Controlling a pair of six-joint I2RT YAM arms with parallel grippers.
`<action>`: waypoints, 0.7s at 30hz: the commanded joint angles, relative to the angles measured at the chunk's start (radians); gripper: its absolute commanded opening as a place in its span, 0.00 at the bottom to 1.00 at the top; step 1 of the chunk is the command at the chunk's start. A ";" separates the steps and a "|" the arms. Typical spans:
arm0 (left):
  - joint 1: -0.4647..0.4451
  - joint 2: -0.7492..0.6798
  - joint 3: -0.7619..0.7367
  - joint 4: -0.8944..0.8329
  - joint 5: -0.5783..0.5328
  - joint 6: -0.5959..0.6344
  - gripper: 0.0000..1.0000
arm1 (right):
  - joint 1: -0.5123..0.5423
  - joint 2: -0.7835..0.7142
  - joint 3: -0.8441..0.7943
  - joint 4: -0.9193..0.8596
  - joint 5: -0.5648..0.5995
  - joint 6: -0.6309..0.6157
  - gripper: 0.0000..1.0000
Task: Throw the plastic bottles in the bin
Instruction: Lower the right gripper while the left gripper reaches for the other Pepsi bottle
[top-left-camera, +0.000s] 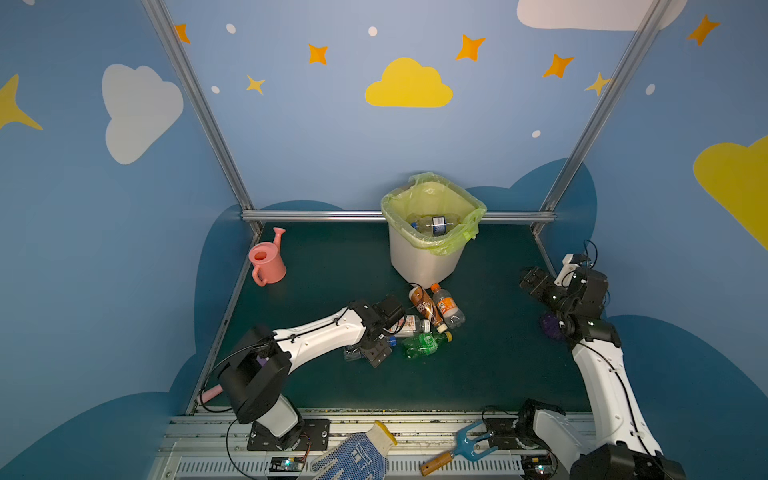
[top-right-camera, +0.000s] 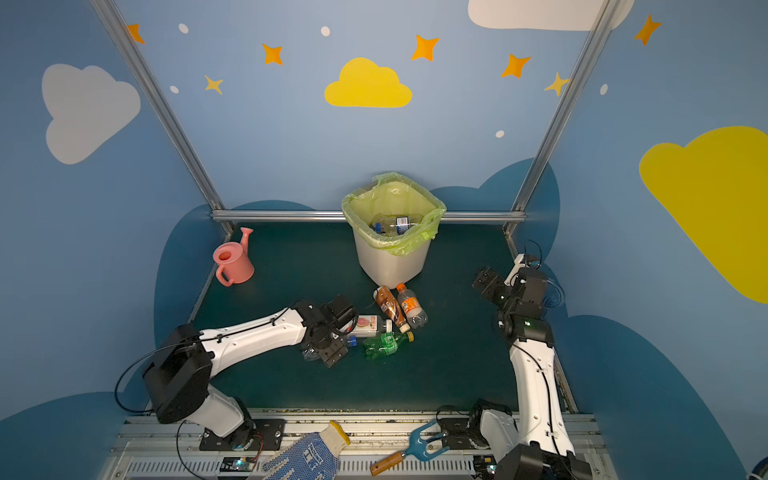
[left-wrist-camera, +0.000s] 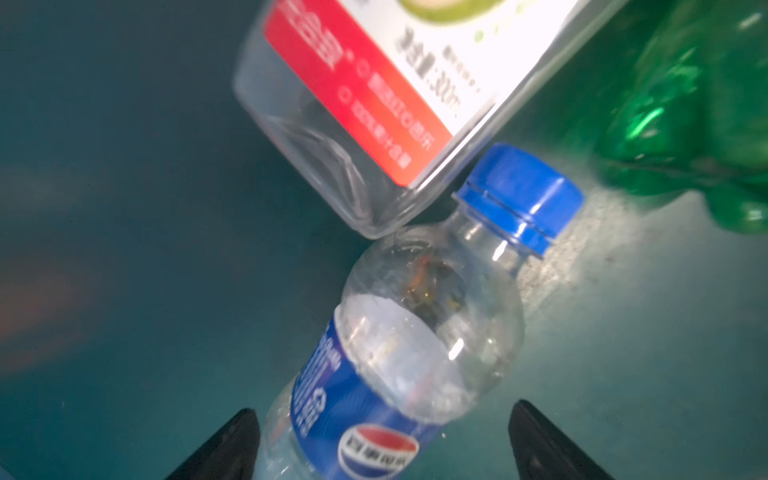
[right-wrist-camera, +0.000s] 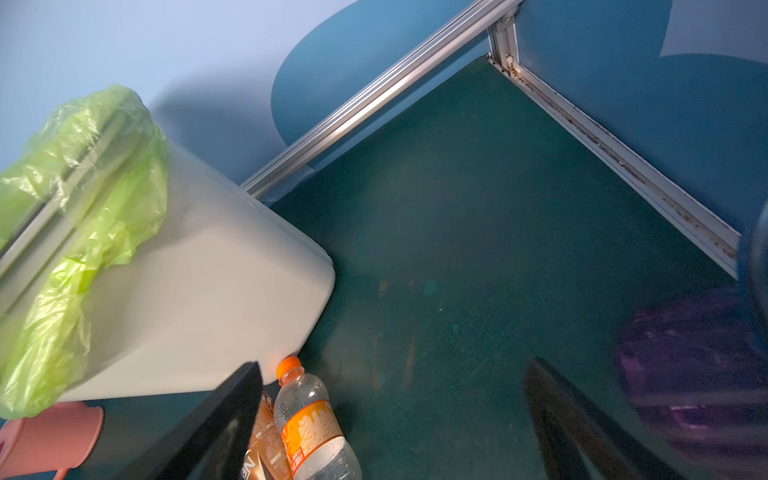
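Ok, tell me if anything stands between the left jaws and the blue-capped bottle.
Nothing visible does. In the left wrist view the blue-capped bottle lies between the open left jaws. The red-label bottle seems to touch its shoulder beyond the jaws, and the green bottle lies apart.

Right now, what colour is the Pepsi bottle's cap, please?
Blue cap, best seen in the left wrist view.

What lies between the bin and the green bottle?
A brown bottle and an orange-labelled bottle lie between the bin and the green bottle; both top views show it.
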 joint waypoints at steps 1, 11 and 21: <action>-0.004 0.052 0.021 -0.006 0.012 0.024 0.90 | -0.015 -0.015 -0.009 0.004 -0.028 0.012 0.98; -0.006 0.109 0.022 0.010 0.060 0.019 0.66 | -0.038 -0.011 -0.018 0.004 -0.053 0.016 0.98; -0.005 -0.051 0.001 0.032 0.140 0.004 0.49 | -0.045 -0.009 -0.018 0.004 -0.059 0.019 0.98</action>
